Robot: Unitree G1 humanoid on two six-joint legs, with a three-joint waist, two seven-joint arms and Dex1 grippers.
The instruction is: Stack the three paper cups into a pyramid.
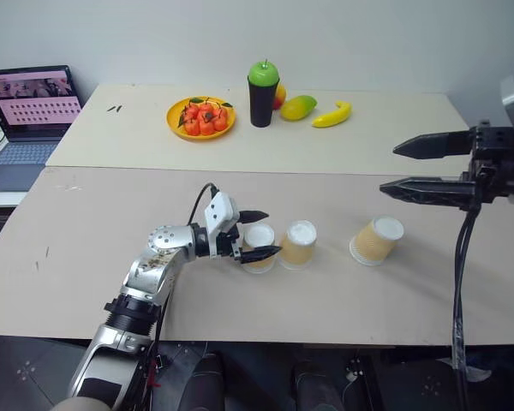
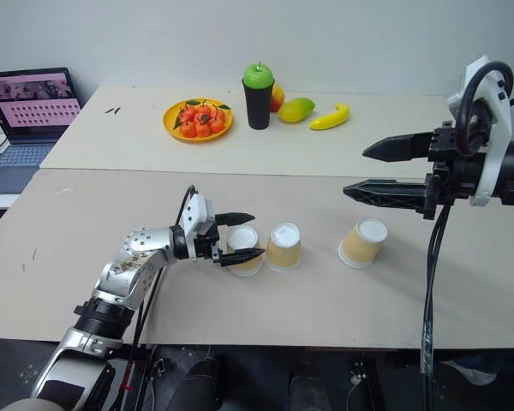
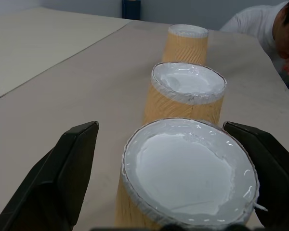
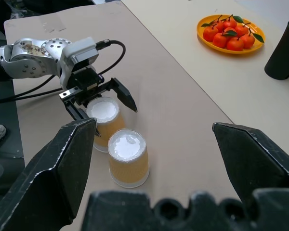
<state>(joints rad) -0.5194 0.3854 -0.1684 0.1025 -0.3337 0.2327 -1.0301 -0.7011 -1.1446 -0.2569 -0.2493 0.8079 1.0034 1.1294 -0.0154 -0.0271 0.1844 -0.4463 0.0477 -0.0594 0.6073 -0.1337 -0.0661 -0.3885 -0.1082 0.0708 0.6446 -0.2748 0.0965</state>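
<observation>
Here, left tool (image 1: 259,235) spread around leftmost paper cup (image 1: 259,247), right tool (image 1: 404,167) apart, raised well clear.

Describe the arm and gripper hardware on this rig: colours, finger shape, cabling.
Left arm: silver metal links, black ribbed collar, white wrist block with a black cable looping into it. Left gripper and right gripper: two black fingers each, long and tapering to points. The right one sits on a black body with a white housing behind; black cables hang below.
</observation>
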